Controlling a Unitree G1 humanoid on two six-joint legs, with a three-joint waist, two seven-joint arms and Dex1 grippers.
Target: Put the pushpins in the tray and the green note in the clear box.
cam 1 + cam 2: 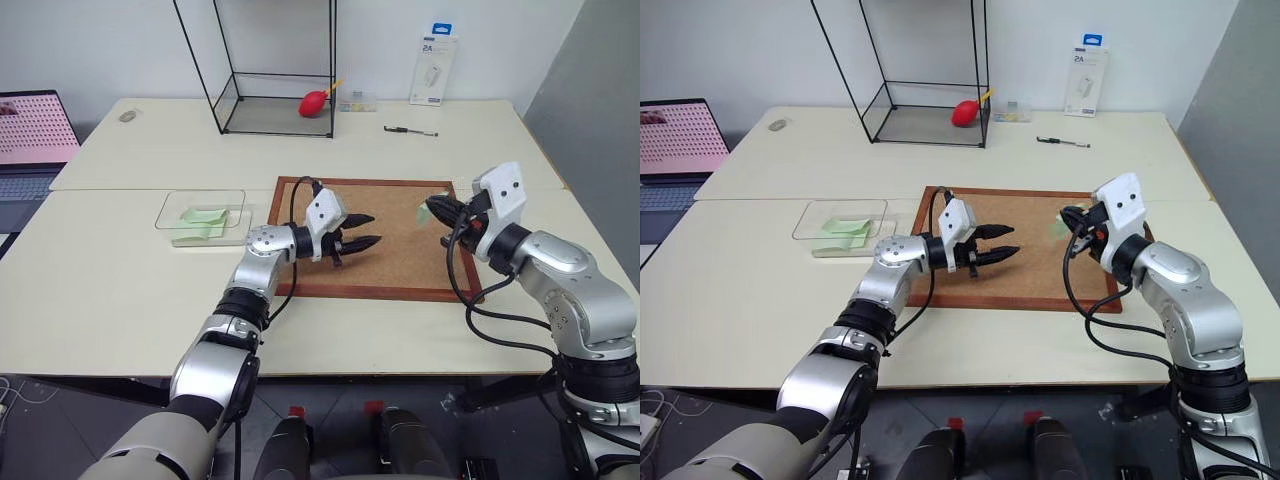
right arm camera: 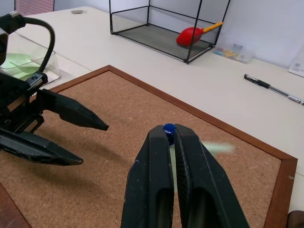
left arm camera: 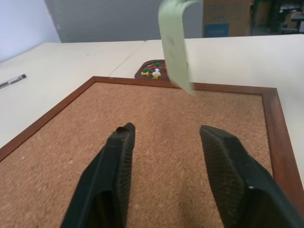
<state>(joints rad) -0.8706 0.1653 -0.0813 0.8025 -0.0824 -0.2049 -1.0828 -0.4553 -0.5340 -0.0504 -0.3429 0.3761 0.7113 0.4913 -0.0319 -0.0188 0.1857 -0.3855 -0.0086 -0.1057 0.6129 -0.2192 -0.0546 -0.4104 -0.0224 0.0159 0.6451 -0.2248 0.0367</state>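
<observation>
My right gripper (image 1: 431, 208) hovers over the right part of the cork board (image 1: 400, 262). It is shut on a blue-headed pushpin (image 2: 168, 128). The pale green note (image 3: 173, 42) hangs from that gripper's tip above the board, and whether the pin still pierces it is unclear. My left gripper (image 1: 373, 229) is open above the middle of the board, pointing at the note, with nothing between its fingers. The dark tray (image 3: 142, 75), just beyond the board's right edge, holds several coloured pushpins (image 3: 153, 71). The clear box (image 1: 200, 198) lies left of the board with pale green slips inside.
A tall open black wire rack (image 1: 275, 70) stands at the back with a red rubber bulb blower in it. A pen (image 1: 410, 131) and a white package (image 1: 434, 70) lie at the back right. A laptop (image 1: 30, 140) sits at the far left.
</observation>
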